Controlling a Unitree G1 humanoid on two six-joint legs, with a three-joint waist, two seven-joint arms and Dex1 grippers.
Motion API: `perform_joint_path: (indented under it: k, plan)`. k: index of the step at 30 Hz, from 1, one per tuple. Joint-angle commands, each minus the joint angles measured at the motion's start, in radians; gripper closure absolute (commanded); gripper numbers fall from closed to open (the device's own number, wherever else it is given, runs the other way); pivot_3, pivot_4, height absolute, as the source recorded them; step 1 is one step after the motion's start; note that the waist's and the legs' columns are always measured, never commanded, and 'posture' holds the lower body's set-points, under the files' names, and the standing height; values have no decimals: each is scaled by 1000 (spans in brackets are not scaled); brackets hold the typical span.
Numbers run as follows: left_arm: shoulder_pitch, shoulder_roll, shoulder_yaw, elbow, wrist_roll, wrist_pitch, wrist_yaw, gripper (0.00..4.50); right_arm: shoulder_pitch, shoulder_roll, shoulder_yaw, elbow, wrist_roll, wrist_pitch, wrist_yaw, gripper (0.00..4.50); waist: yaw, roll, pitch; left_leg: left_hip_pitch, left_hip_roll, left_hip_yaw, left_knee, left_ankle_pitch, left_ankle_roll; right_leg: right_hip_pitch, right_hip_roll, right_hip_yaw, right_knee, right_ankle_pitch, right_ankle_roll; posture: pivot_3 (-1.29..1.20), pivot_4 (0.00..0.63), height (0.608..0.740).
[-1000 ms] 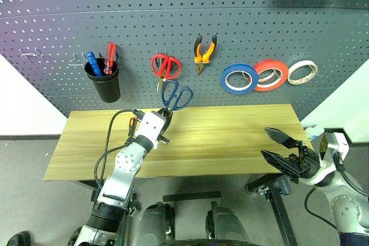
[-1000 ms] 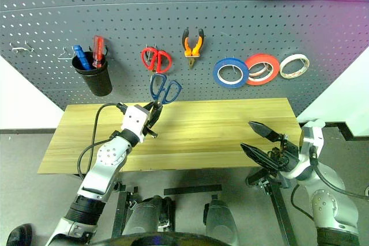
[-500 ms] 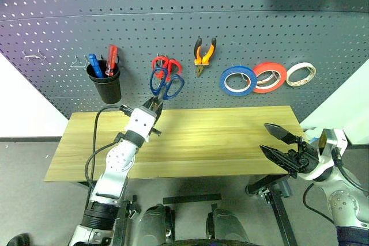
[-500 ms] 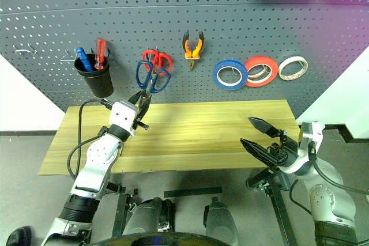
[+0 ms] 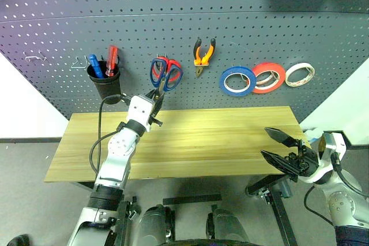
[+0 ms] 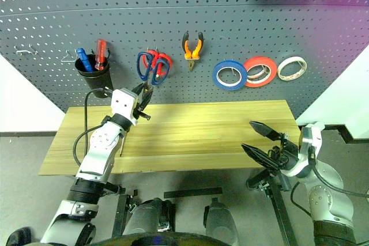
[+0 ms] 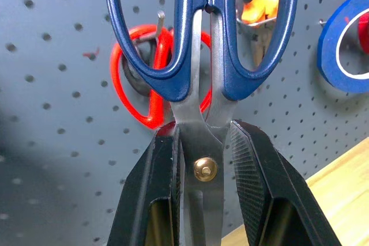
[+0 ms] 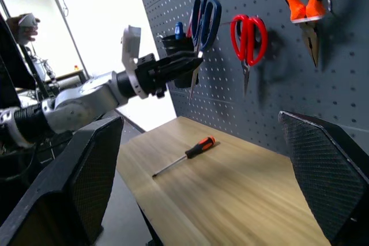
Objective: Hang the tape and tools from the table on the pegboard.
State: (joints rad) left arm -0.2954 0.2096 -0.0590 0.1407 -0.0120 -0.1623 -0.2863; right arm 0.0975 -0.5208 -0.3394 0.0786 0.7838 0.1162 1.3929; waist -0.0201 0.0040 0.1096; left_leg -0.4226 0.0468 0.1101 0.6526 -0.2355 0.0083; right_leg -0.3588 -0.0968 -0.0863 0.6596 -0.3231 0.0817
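Right tool [image 5: 286, 152] spread wide, empty, high off near right tabletop [image 5: 230, 142] edge, well apart from everything. Orange-and-black screwdriver [image 8: 185, 155] flat on tabletop, left side. My left tool [image 6: 140, 97] pinches blue-handled scissors [image 5: 165, 76] by blades near pivot; long axis near upright, handle loops up, tips down inside tool. Loops sit just in front of red scissors [image 7: 144, 79] on pegboard [image 5: 259, 33], peg just behind. I judge left arm nearer; the task's tape [image 5: 238, 80] and pliers [image 5: 203, 55] already hung.
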Motion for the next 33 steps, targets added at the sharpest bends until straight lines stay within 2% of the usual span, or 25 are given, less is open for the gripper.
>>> perform_joint_path:
  k: [1, 14, 22, 24, 26, 27, 29, 33]
  plan:
    - [-49, -16, 14, 27, -11, -27, 6, 3556, -4, 3, -25, -6, 4, -27, 13, 0, -1, 0, 0, 0, 0, 0, 0, 0, 0, 0, 0, 0, 0, 0, 0, -130, 72, 740]
    - [-165, -45, 33, 255, -22, -50, 12, 3556, 11, 4, -19, -42, 13, -28, 13, 0, -6, 0, 0, 1, 0, 0, 0, 0, 0, 1, 0, 0, 1, 0, 0, -149, 68, 740]
    - [-262, -51, 60, 425, -25, -103, 30, 3556, 12, 14, -13, 16, -3, -60, 73, 0, -25, 0, 0, 1, 0, 0, 1, 0, 0, 1, 0, 0, 1, 0, 0, -159, 68, 740]
    - [-277, -61, 73, 452, -42, -91, 33, 2852, 9, 16, -15, 22, -6, -67, 75, 0, -27, 0, 0, 1, 0, 0, 1, 0, 0, 1, 0, 0, 1, 0, 0, -160, 64, 740]
    - [-285, -68, 77, 468, -43, -84, 38, 2360, 7, 14, -17, 26, -5, -67, 81, 0, -28, 0, 0, 1, 0, 0, 1, 0, 0, 1, 0, 0, 2, 0, 0, -162, 65, 740]
    - [-284, -69, 70, 471, -35, -91, 33, 1923, 5, 14, -19, 32, -7, -69, 82, 0, -28, 0, 0, 2, 0, 0, 1, 0, 0, 1, 0, 0, 2, 0, 0, -164, 67, 740]
    - [-273, -78, 72, 460, -48, -87, 13, 1423, 3, 12, -20, 38, -11, -74, 84, 0, -29, 0, 0, 2, 0, 0, 1, 0, 0, 1, 0, 0, 2, 0, 0, -164, 68, 740]
    - [-233, -80, 69, 424, -41, -90, 12, 112, 6, 11, -18, 27, -9, -68, 77, 0, -31, 0, 0, 2, 0, 0, 1, 0, 0, 1, 0, 0, 2, 0, 0, -161, 70, 740]
